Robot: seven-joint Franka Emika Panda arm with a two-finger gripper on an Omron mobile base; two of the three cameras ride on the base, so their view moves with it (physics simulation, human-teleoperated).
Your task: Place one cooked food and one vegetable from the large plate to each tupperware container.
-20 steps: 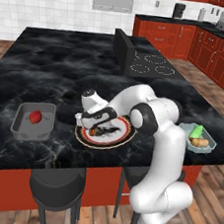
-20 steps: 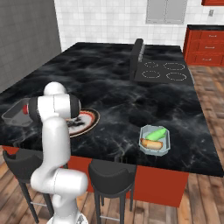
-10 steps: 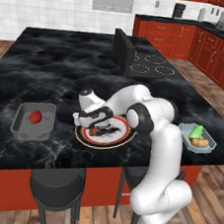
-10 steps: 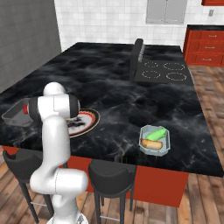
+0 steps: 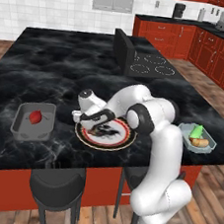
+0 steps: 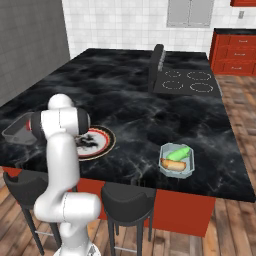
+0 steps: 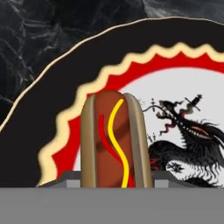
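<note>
The large plate (image 5: 125, 136) (image 6: 106, 142) with its red-orange rim and dragon print lies near the counter's front edge. My gripper (image 5: 86, 122) (image 7: 114, 180) is down over the plate's left side, shut on a hot dog (image 7: 114, 140) with mustard and ketchup stripes that lies on the plate's rim (image 7: 65, 92). To the left stands the grey tupperware container (image 5: 22, 128) (image 6: 15, 131) with a red food (image 5: 35, 117) in it. At the right, the pale tupperware container (image 5: 207, 145) (image 6: 186, 170) holds a green vegetable (image 5: 196, 131) (image 6: 179, 153) and another hot dog (image 5: 200, 142) (image 6: 172, 164).
A cooktop (image 5: 149, 64) (image 6: 187, 82) with a dark upright panel (image 5: 122, 50) sits at the far side of the black marble island. Stools (image 5: 57, 187) (image 6: 127, 200) stand below the front edge. Red cabinets (image 5: 211, 51) line the right wall.
The jaws have gone from open to shut on the hot dog. The arm has hardly moved over the plate.
</note>
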